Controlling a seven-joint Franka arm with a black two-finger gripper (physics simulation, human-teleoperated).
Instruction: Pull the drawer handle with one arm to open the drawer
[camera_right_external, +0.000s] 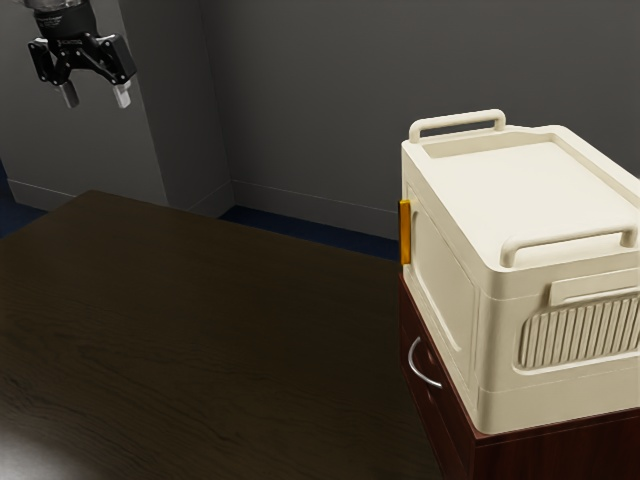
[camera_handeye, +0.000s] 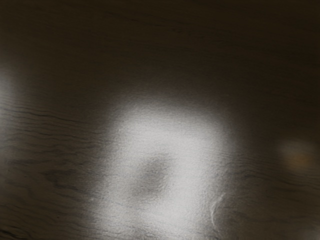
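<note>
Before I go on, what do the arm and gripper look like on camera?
My gripper is black, with jointed, angular linkages dotted with small pale pins and blocky grey-to-whitish fingertips. Above its rounded black body, a bit of light grey arm shows.

Your black two-finger gripper (camera_right_external: 96, 94) high at the exterior view's upper left, pointing downward, its pale-tipped fingers (camera_right_external: 123, 95) spread well apart, nothing between them, your arm's wrist (camera_right_external: 62, 18) directly above.
</note>
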